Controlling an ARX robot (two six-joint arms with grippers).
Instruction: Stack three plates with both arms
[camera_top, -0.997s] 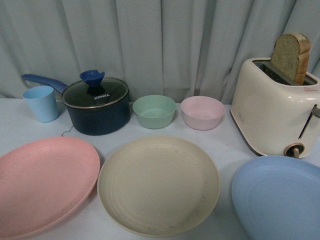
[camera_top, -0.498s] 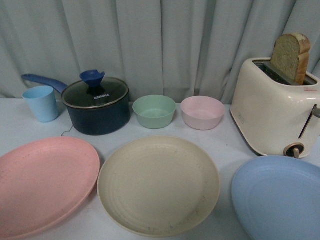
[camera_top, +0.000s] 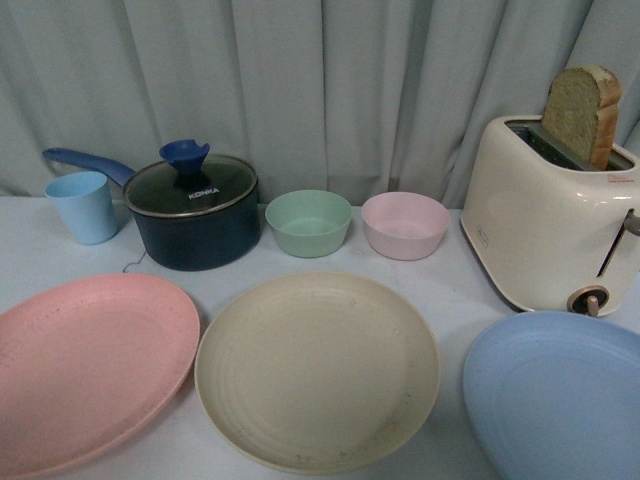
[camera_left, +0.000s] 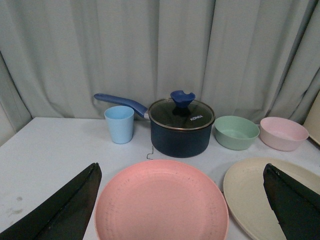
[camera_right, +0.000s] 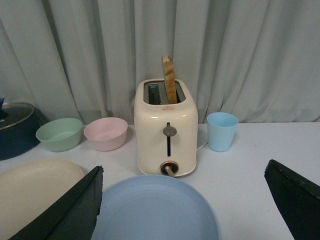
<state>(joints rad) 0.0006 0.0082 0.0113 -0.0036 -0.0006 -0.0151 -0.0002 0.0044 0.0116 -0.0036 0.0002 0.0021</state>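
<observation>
Nothing has shifted in the front view over the last second: the three plates lie flat and separate, unstacked, in a row along the near edge of the white table (camera_top: 460, 290). The pink plate (camera_top: 90, 370) is on the left, the cream plate (camera_top: 318, 370) is in the middle just beside it, and the blue plate (camera_top: 560, 395) is on the right, a little further off. Neither arm shows in this view.

Behind the plates stand a light blue cup (camera_top: 84, 207), a dark blue pot (camera_top: 195, 225) with a glass lid, a green bowl (camera_top: 308, 222) and a pink bowl (camera_top: 404, 225). On the right a cream toaster (camera_top: 545, 230) holds a slice of bread (camera_top: 580, 112) upright in its slot. A grey curtain (camera_top: 320, 90) hangs behind everything.

The left gripper (camera_left: 181, 167) hangs above the near side of the pink plate with its jaws wide apart and nothing between them (only the two black fingers (camera_left: 65, 210) show). The right gripper (camera_right: 185, 167) sits likewise above the blue plate, jaws spread wide and empty. Its camera also shows a second blue cup (camera_right: 222, 131) standing just beside the toaster.
</observation>
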